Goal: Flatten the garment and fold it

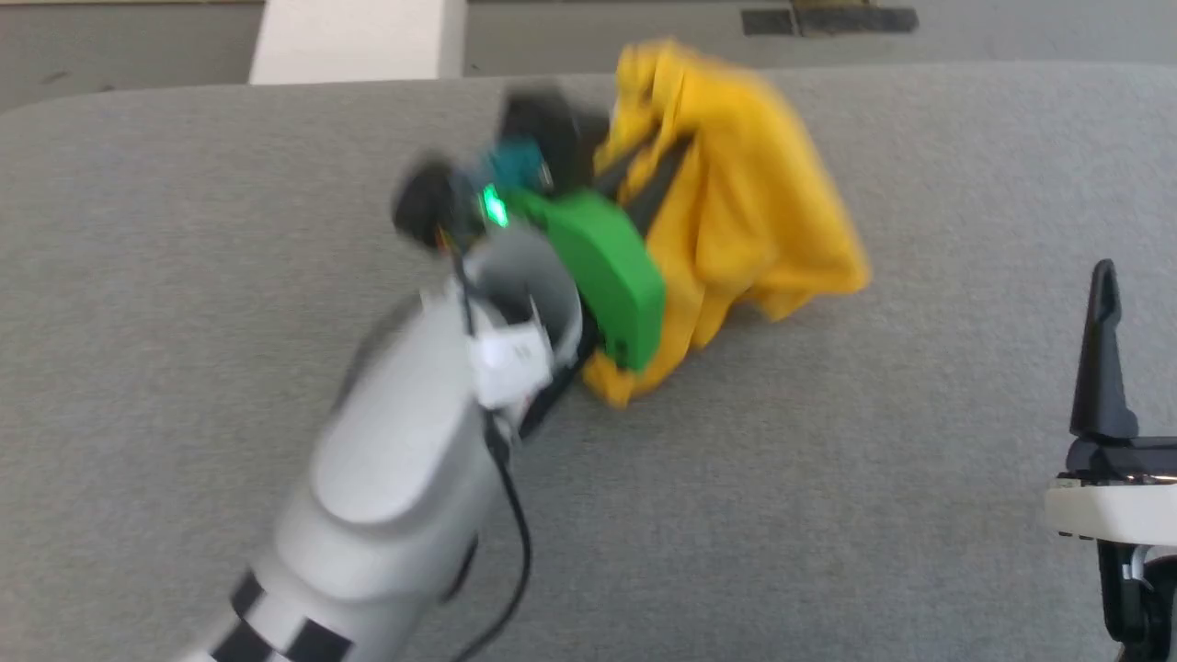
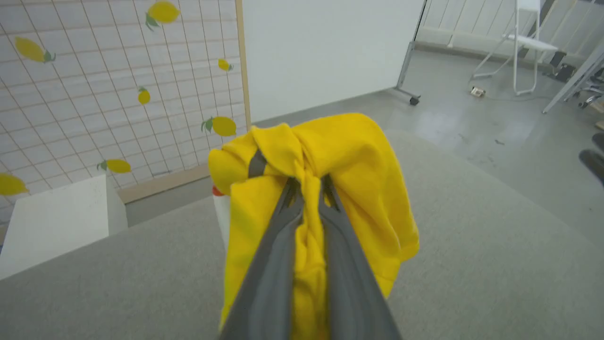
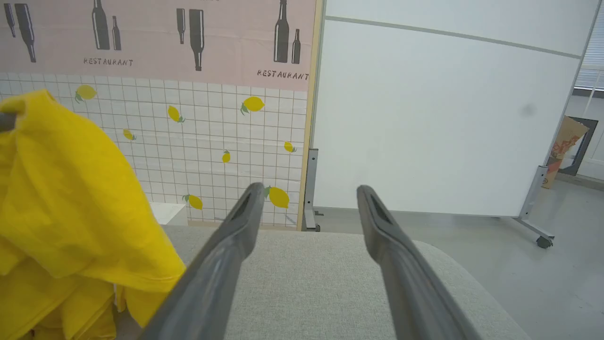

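Note:
The garment point(image 1: 745, 211) is a bright yellow bunch of fabric lifted off the grey padded table point(image 1: 184, 230) near its far edge, its lower folds still touching the surface. My left gripper point(image 1: 657, 165) is shut on the garment near its top; in the left wrist view the garment point(image 2: 349, 156) drapes over both dark fingers point(image 2: 278, 245), with a twist of cloth pinched between them. My right gripper point(image 3: 306, 193) stands open at the right, apart from the garment point(image 3: 71, 198), which hangs at the left of the right wrist view. One upright dark finger point(image 1: 1101, 349) of the right gripper shows at the head view's right edge.
A white box point(image 1: 354, 41) stands just beyond the table's far edge. A lemon-patterned tiled panel point(image 2: 94, 94) and a white wheeled board point(image 3: 439, 123) stand behind the table. A white folding chair point(image 2: 524, 45) is on the floor further off.

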Available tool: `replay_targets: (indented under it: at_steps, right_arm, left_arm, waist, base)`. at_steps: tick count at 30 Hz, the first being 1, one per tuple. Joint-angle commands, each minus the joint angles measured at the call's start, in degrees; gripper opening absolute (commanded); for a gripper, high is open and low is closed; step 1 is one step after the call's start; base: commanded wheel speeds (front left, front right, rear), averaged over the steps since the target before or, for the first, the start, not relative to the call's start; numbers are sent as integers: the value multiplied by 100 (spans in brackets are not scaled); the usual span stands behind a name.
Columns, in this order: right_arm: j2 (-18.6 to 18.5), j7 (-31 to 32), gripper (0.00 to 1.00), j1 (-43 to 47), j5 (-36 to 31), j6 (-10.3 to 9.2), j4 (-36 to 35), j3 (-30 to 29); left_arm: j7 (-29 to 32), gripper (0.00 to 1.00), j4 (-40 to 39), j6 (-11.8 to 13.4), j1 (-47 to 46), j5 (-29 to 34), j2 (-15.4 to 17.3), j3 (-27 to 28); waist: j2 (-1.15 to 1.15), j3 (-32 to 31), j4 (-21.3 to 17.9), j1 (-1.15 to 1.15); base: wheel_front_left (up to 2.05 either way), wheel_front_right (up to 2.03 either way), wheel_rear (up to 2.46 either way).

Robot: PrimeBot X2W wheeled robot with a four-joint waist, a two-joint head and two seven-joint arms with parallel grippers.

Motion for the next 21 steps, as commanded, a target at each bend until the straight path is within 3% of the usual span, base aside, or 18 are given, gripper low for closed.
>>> replay_targets:
  at_steps: [1, 9, 10, 11, 16, 19, 21]
  right_arm:
    - [5, -50, 100, -96, 51, -10, 36, 28]
    - [5, -119, 100, -214, 106, -10, 287, 232]
    - [5, -130, 100, -208, 110, -10, 327, 235]
    - [5, -137, 100, -197, 115, -10, 360, 233]
    - [5, -154, 100, -70, 102, -10, 475, 194]
    - [5, -126, 100, 27, 87, -10, 478, 138]
    - [5, -96, 100, 81, 78, -10, 462, 109]
  left_arm:
    - [-75, 0, 228, 18, 179, 66, -45, -97]
    - [32, 0, 1939, -148, 446, 152, -153, -619]
    - [-20, 27, 2054, -139, 434, 116, -187, -604]
    - [-79, 97, 2117, -135, 406, 104, -210, -599]
    - [-470, 100, 2090, -210, 244, -52, -245, -439]
    - [-757, 100, 1775, -174, 254, -164, -80, -179]
    - [-1018, 100, 1447, -9, 311, -154, 128, 58]
  waist:
    - [-1, 195, -213, 0]
    - [-1, 262, -471, 0]
    - [-1, 238, -471, 0]
    - [-1, 210, -464, 0]
    - [-1, -63, -340, 0]
    - [-1, -274, -229, 0]
    - [-1, -388, -166, 0]
  base:
    - [0, 0, 0]
    - [0, 0, 0]
    - [0, 0, 0]
    - [0, 0, 0]
    - [0, 0, 0]
    - [0, 0, 0]
    - [0, 0, 0]
